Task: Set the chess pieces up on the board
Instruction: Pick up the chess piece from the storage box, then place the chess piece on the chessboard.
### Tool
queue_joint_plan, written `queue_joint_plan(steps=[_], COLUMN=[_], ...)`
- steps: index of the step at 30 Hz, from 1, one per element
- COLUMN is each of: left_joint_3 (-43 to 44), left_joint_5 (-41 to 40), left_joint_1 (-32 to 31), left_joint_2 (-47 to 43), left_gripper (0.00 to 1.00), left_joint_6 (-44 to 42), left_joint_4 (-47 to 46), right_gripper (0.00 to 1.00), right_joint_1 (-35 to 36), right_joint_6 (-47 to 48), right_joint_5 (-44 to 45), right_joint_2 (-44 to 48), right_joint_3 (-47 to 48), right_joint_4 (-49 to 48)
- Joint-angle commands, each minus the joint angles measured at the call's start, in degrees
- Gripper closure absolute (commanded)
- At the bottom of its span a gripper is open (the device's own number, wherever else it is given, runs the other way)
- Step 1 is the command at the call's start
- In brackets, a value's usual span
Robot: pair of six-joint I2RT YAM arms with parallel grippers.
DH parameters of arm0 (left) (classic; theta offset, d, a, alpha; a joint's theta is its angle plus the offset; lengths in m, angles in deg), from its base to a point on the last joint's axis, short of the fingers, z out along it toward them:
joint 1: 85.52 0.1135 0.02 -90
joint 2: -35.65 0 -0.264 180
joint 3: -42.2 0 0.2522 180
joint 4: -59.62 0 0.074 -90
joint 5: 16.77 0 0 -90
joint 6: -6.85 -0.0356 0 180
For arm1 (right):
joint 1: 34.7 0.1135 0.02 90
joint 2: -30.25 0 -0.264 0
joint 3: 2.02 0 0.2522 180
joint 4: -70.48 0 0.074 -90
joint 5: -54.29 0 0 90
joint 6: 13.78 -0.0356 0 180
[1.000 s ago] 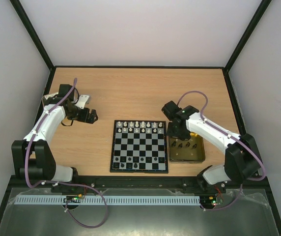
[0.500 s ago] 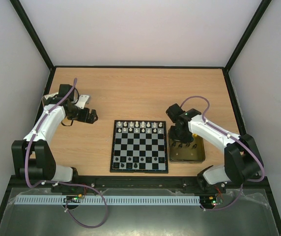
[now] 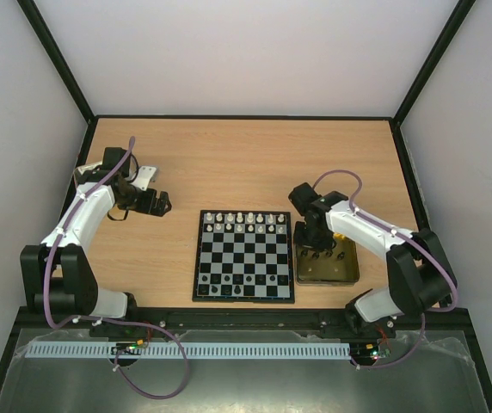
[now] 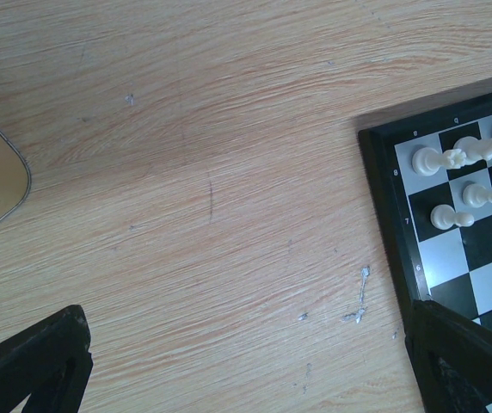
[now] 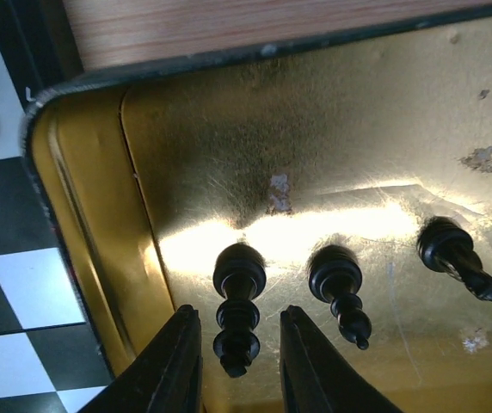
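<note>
1. The wooden tabletop is seen filling the middle of the top view.
2. The board is laid flat at the lower centre of that view, with the gold tin set just beside its right edge.
3. The left gripper is held over bare wood at the left of the top view, well apart from the board. In the left wrist view its fingers are seen spread wide at the bottom corners.
4. The right gripper is lowered into the tin's upper left part. Its fingers are parted and placed either side of a black piece, with a narrow gap left on each side.
5. White pieces are lined up in two rows along the board's upper edge. More black pieces are seen in the tin, to the right in the right wrist view.
</note>
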Motion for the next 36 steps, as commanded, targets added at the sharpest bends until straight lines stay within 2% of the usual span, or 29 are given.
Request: queue_joint_plan(steps=[1,5,13,22,24,28,36], left_joint_3=[-0.87,-0.86,-0.95,-1.21,-1.26,-1.32,-1.36], left_joint_5=[-0.42,-0.44,-0.43,-0.16,-0.12,-0.01,-0.1], left_joint_1=[-0.27,-0.27,-0.27,-0.27,-0.27,-0.28,-0.28], left_joint_2=[0.57,0.55,0.37,-0.27,-0.36,-0.68,-1.18], left_gripper=[0.01,0.01,0.01,0.01,0.01,0.01,0.01], left_joint_6=[0.25,0.26,0.3,0.32,0.31,0.32,0.35], left_joint_4=[0.33,0.27,0.16,-0.12,-0.09,-0.19,-0.23], right_gripper=[0.77,0.79,0.92,0.93,0.93,0.93,0.93], right_joint_1=[-0.22,-0.22,-0.22,1.7,4.88,16.88,35.87], right_joint_6=[0.79,0.52,0.18,0.41,-1.51,-7.72,-16.15], right_joint_5=[-0.48,-0.84,-0.67,3.32,2.76,1.92,0.04], right_joint_2=[-0.74,-0.34,1.96,6.15,6.72,5.71,-1.86], right_joint_3=[-1.93,-3.2,-2.42,7.62,9.88,12.65,18.09], right_joint_4=[-1.16,-1.5,0.41,13.42,15.31,16.69,14.46])
